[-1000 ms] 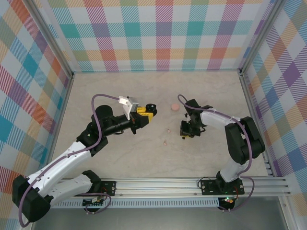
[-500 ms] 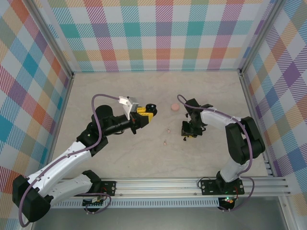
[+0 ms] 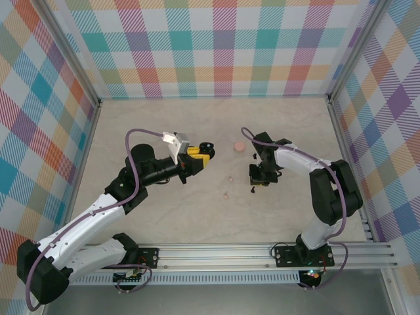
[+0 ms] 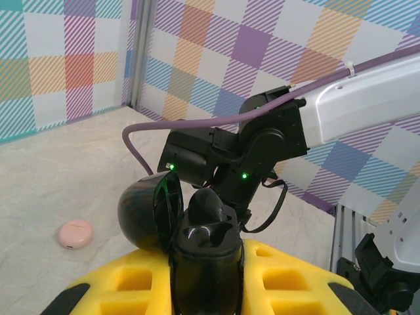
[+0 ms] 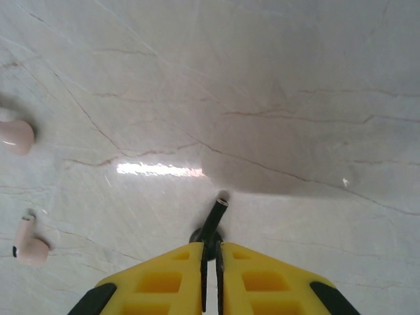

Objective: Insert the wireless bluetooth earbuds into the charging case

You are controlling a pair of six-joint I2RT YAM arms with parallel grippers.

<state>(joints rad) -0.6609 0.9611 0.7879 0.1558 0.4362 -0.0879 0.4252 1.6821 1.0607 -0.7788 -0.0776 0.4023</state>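
black earbud (image 5: 214,220): thin dark stem, pale tip, lying on table at tips of closing right gripper (image 5: 211,262)
pink earbuds (image 5: 29,244): two, pale, lying on table (image 5: 295,98) nearby
left gripper (image 4: 207,282): clamped on open black charging case (image 4: 197,230)

Two pale pink earbuds (image 5: 14,136) (image 5: 29,244), one black earbud (image 5: 213,220), perhaps a second, one black case (image 4: 147,210) and one pink case (image 4: 75,233) are counted.

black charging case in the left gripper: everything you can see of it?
The black charging case is glossy, plastic-looking and rounded, with its hinged lid swung open to one side. It sits upright, clamped between the yellow fingers of the left gripper. A dark rounded shape stands in its cavity, possibly an earbud.
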